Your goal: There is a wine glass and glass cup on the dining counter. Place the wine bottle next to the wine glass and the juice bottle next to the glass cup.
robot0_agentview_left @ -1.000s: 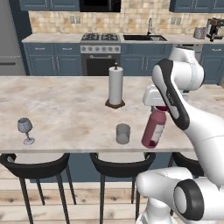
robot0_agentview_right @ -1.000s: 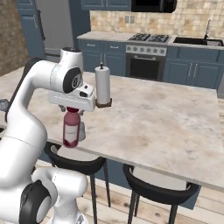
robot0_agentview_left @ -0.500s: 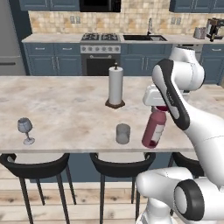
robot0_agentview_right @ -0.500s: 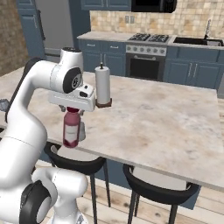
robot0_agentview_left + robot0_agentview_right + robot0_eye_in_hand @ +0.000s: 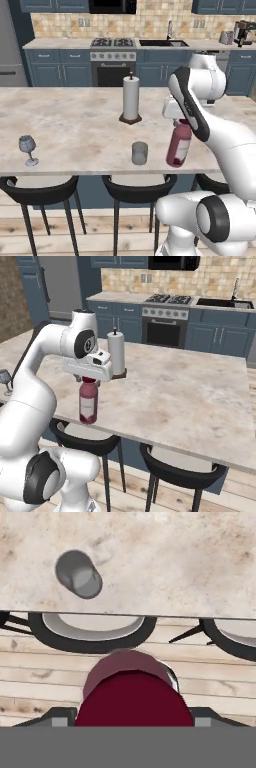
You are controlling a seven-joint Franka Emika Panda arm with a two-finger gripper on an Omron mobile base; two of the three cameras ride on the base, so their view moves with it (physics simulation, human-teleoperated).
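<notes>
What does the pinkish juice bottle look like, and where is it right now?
The juice bottle is stout, pinkish-maroon and plastic-looking, with a dark red cap and a paler label band. It is held upright in the air just off the front edge of the dining counter, just to one side of the glass cup without touching it. The gripper sits over its cap, with fingers on either side of the top.

juice bottle (image 5: 179,145) cap hid by hand | wine glass (image 5: 5,378) cut by left edge

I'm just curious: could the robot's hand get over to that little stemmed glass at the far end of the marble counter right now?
Probably not: the hand is clamped on the pinkish-maroon juice bottle, and the small clear stemmed wine glass stands far off along the counter.
</notes>
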